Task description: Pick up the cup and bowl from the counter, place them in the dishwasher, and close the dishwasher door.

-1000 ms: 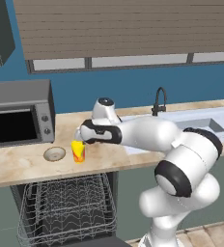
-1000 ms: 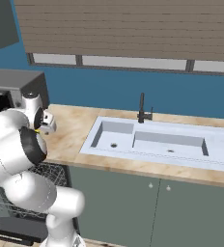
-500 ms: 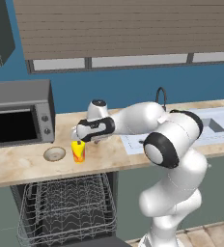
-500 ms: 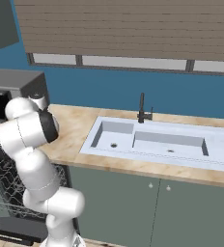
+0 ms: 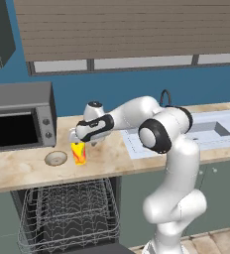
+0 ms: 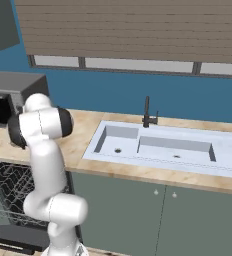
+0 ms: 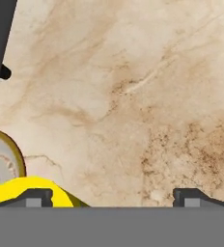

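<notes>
Your cup (image 5: 78, 153) stands on the counter (image 5: 18, 171) beside the bowl (image 5: 55, 158) — the hand view cuts off most of both. The gripper (image 5: 77, 138) hangs just above the cup, fingers spread wide, empty.

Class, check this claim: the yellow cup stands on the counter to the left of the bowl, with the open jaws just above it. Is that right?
One detail is wrong. In the left base view the cup stands on the counter to the right of the bowl, not the left. The rest holds: the gripper hangs just above it, jaws open.
</notes>
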